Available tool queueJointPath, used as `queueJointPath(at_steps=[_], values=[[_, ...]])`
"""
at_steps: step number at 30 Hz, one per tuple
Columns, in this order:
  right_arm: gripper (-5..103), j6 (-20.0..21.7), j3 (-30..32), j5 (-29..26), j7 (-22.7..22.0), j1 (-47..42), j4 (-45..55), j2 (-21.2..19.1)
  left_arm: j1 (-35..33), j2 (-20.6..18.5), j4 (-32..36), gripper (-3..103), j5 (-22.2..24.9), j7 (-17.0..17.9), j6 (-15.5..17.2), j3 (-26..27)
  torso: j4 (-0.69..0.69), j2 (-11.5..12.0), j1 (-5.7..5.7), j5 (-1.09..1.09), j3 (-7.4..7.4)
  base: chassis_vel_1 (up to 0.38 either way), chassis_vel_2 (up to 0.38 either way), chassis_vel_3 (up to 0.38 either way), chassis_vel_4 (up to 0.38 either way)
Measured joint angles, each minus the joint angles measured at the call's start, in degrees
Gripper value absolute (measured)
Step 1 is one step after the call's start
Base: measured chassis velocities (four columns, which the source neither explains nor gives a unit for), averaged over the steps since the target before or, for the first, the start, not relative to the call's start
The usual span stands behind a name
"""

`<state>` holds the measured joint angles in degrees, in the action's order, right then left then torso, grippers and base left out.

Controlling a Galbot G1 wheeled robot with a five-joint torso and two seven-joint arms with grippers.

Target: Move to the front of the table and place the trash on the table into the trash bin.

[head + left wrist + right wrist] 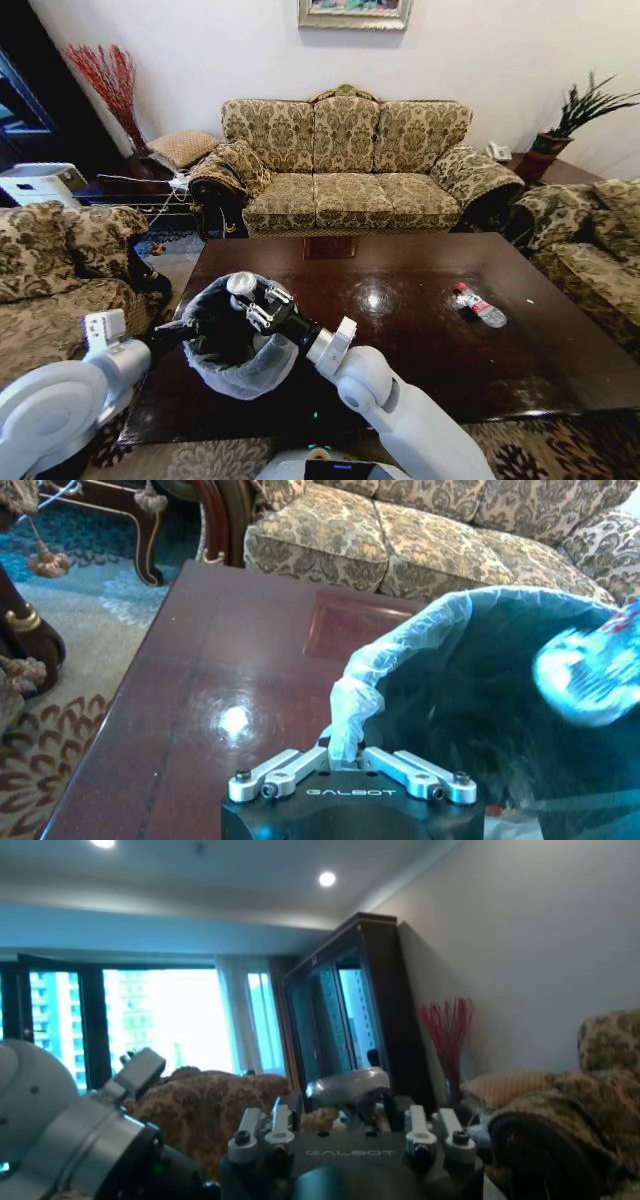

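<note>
While my left gripper (345,769) pinches the trash bin's (240,365) liner rim, my right gripper (243,285) holds a clear plastic bottle over its mouth.

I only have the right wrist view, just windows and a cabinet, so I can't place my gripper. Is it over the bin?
Observer: Yes. In the head view the right gripper is above the mouth of the trash bin.
Operator: What's holding the bin?
Observer: The left gripper is clamped on its bag-lined rim, at the near left corner of the table.
Operator: Any trash left on the table?
Observer: One clear bottle with a red cap lies on the table's right half, well apart from the bin.
</note>
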<state>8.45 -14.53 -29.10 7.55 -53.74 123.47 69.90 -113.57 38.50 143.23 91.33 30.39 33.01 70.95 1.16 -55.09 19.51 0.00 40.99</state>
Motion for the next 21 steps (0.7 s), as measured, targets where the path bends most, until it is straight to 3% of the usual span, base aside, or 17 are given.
queueJointPath(at_steps=[2,5,6,9,11,13,17,20,21], values=[[56,-0.42,0.64,-0.02,0.93,-0.49,0.88,-0.42,-0.25,0.49,0.01,0,-0.46,-0.06,0.01,0.01,0.0,0.0,0.0,0.02,0.0,0.0,0.0,0.0,0.0],[73,-0.96,1.62,0.71,3.37,-1.33,1.65,-1.24,-0.81,1.2,0.0,0,-1.2,-0.22,0.03,0.11,0.0,0.0,0.0,0.01,0.0,0.0,0.0,0.0,0.0],[73,-0.96,1.62,0.71,3.37,-1.33,1.65,-1.24,-0.81,1.2,0.0,0,-1.2,-0.22,0.03,0.11,0.0,0.0,0.0,0.01,0.0,0.0,0.0,0.0,0.0],[89,-2.68,2.69,4.92,7.19,-2.22,1.75,-2.34,-1.17,2.11,0.0,0,-2.28,-0.52,0.03,0.22,0.0,0.01,0.0,0.01,0.0,0.0,0.0,0.0,0.0],[89,-3.35,2.95,6.07,8.27,-2.33,1.77,-2.61,-1.31,2.37,0.0,0,-2.56,-0.63,0.03,0.24,0.0,0.01,0.0,0.01,0.0,0.0,0.0,0.0,0.0],[97,-4.75,3.46,7.28,9.42,-2.59,2.18,-3.15,-1.5,3.17,0.0,0,-3.35,-0.98,0.03,0.26,0.0,0.01,0.0,0.01,0.0,0.0,0.0,0.0,0.0],[99,-5.7,5.04,5.23,5.42,-3.99,3.32,-3.19,-1.61,3.97,0.0,0,-4.16,-1.15,0.03,0.26,0.01,0.01,0.0,0.0,0.0,0.0,0.0,0.0,0.0],[100,-6.32,12.0,2.19,-5.65,-9.56,4.89,-3.01,-2.18,5.02,0.01,0,-5.39,-1.0,0.05,0.77,0.01,0.01,0.0,-0.01,-0.01,0.0,0.0,0.0,0.0],[100,-6.32,12.0,2.19,-5.65,-9.56,4.89,-3.01,-2.18,5.02,0.01,0,-5.39,-1.0,0.05,0.77,0.01,0.01,0.0,-0.01,-0.01,0.0,0.0,0.0,0.0]])
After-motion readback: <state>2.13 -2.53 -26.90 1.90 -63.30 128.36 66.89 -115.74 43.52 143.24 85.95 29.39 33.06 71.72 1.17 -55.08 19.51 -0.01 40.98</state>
